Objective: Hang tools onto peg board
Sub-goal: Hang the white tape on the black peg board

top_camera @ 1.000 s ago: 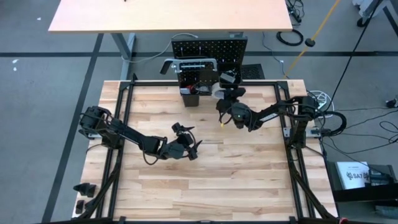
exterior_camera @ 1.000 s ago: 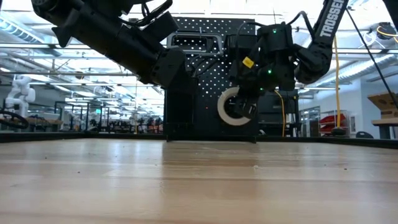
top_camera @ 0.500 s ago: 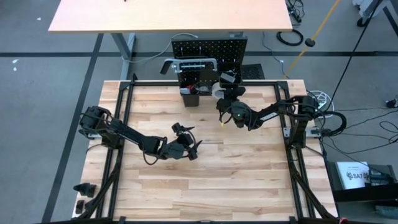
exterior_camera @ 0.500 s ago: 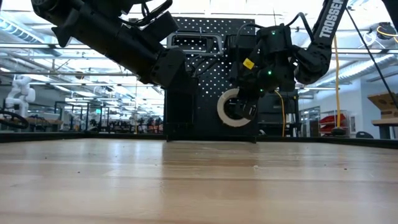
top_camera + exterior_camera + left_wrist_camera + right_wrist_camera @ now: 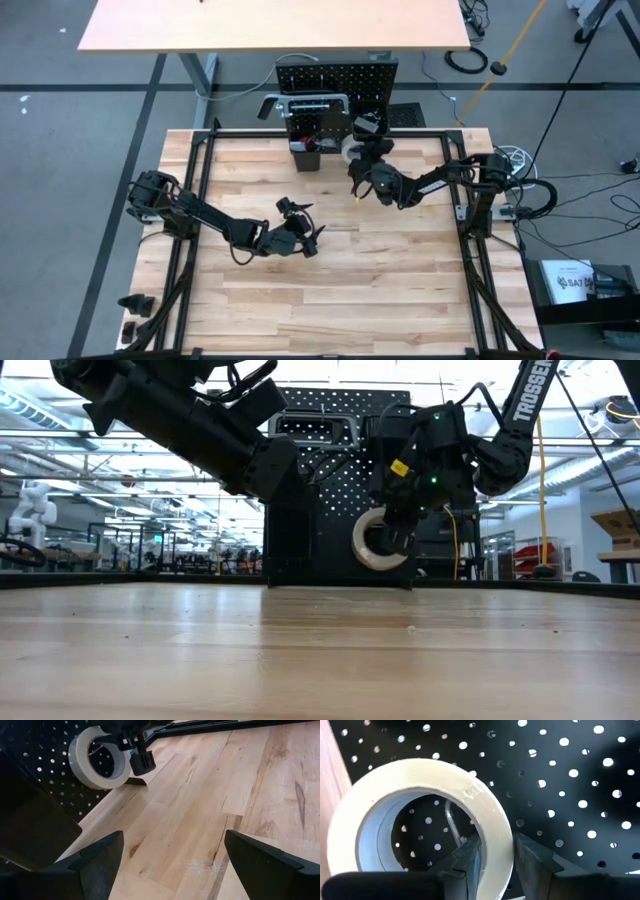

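Right wrist view: white tape roll (image 5: 420, 825) hides most of its hook (image 5: 452, 822).

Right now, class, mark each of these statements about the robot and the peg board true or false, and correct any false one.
1. The right gripper is at the white tape roll, in front of the peg board. True.
2. The tape roll lies flat on the table. False: it stands on edge against the board, a metal hook showing through its hole.
3. The left gripper holds a wrench. False: its fingers are spread wide and hold nothing.
4. The right gripper's fingers straddle the roll's wall, one inside and one outside. True.
5. The left gripper waits over the middle of the table, away from the board. True.
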Robot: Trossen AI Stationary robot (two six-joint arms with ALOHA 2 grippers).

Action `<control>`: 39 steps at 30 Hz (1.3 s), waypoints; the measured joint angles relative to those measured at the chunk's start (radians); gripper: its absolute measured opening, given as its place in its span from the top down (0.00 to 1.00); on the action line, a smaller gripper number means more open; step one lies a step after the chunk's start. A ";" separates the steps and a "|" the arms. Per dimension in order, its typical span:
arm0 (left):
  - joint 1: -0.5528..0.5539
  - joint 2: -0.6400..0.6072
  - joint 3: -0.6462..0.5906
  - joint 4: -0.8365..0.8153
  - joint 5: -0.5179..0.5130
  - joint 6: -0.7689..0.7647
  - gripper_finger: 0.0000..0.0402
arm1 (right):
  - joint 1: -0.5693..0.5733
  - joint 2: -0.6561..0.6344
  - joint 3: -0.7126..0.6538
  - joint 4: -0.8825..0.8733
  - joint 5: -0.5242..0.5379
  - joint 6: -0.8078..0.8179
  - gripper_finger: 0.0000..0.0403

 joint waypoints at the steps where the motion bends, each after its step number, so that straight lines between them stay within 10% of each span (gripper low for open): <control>1: 0.000 0.000 0.000 0.000 0.000 0.000 0.12 | 0.000 0.000 0.000 -0.009 0.000 0.000 0.74; 39: 0.000 0.000 0.000 0.003 0.001 0.000 0.12 | 0.023 -0.002 0.001 -0.088 0.033 -0.027 0.73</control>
